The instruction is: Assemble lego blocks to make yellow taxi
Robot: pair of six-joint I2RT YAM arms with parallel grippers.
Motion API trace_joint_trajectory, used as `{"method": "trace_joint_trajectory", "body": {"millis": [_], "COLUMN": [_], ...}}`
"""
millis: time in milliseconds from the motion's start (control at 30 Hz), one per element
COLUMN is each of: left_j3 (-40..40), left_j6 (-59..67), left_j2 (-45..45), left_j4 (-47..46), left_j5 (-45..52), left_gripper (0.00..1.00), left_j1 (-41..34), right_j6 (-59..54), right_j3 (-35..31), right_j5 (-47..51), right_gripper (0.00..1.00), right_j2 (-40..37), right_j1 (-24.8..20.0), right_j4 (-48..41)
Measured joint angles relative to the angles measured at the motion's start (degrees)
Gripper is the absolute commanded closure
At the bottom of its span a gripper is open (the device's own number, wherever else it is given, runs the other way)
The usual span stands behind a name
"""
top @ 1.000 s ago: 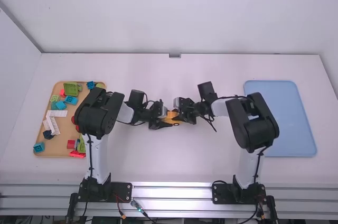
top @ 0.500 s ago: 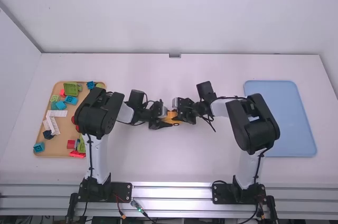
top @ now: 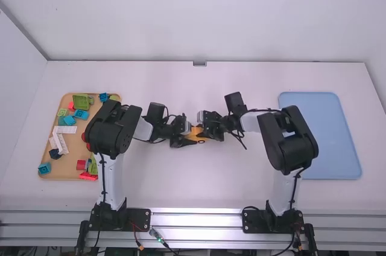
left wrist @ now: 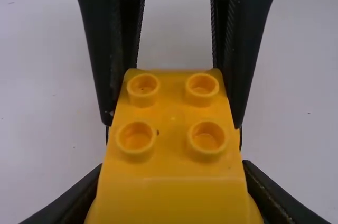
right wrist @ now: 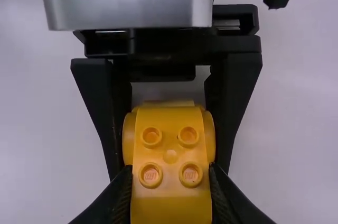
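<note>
Near the middle of the table, my left gripper (top: 187,137) and my right gripper (top: 204,128) face each other across a yellow block piece (top: 196,131). In the left wrist view, the fingers of my left gripper (left wrist: 172,182) press both sides of the studded yellow piece (left wrist: 171,152), while the other gripper's fingers clasp its far end. From the right wrist, my right gripper (right wrist: 170,175) is shut on the near end of the yellow piece (right wrist: 170,147), studs showing, with round yellow parts between the opposite fingers. Any seam between blocks is hard to make out.
At the left, a wooden tray (top: 69,174) holds several loose blocks in green, blue, red and white, partly behind the left arm. A flat blue tray (top: 329,135) lies at the right, beside the right arm's elbow.
The right gripper has kept still. The left arm has kept still, and both grippers have stayed at the yellow piece.
</note>
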Motion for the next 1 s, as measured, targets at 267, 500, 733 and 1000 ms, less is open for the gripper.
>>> {"method": "trace_joint_trajectory", "body": {"millis": [267,500,733,1000], "left_j3": [0.0,0.0,0.0,0.0], "left_j6": [0.0,-0.1,-0.5,-0.5], "left_j2": [0.0,0.0,0.0,0.0], "left_j4": [0.0,0.1,0.3,0.3], "left_j5": [0.0,-0.1,-0.2,-0.2], "left_gripper": [0.6,0.6,0.6,0.6], "left_j1": [0.0,0.0,0.0,0.0], "right_j6": [-0.7,-0.5,0.6,0.9], "right_j3": [0.0,0.0,0.0,0.0], "right_j5": [-0.9,-2.3,-2.3,-3.8], "right_gripper": [0.7,0.66,0.57,0.5], "right_j2": [0.0,0.8,1.4,1.6], "right_j1": [-0.1,-0.4,-0.1,-0.1], "right_j4": [0.1,1.3,2.5,4.0]}}
